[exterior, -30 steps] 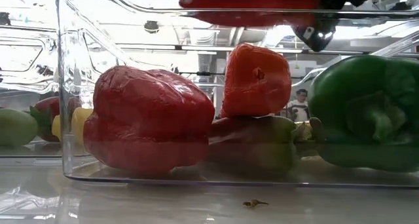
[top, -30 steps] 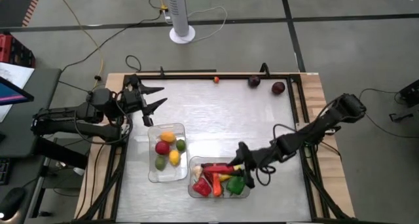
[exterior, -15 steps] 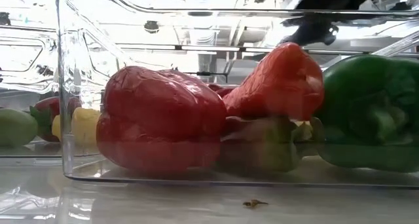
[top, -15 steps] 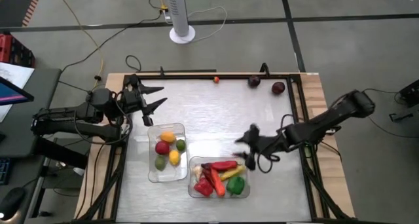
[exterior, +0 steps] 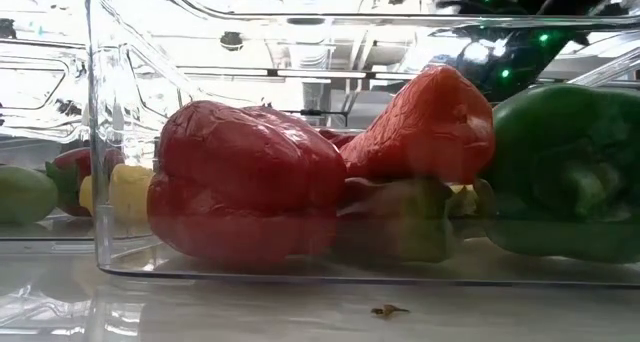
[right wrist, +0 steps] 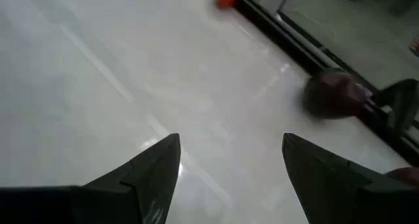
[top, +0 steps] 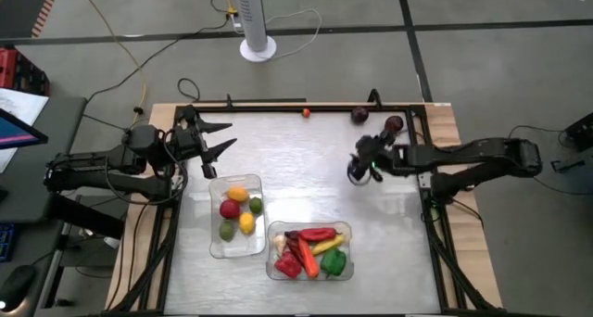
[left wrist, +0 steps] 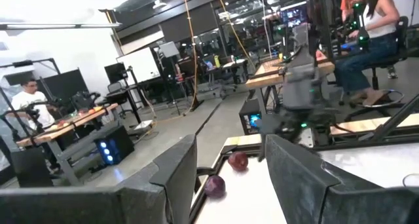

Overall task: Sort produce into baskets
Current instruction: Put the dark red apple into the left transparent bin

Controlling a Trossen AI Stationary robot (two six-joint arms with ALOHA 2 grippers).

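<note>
baskets (top: 236, 252) number two, purple rounds (top: 359, 115) two; both pincers (top: 215, 139) apart, empty.

Two dark jointed arms with black cables and pointed black fingers (right wrist: 154, 171)

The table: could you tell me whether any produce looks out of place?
Yes: two purple rounds and a small orange piece lie loose along the far rail, outside both baskets.
</note>
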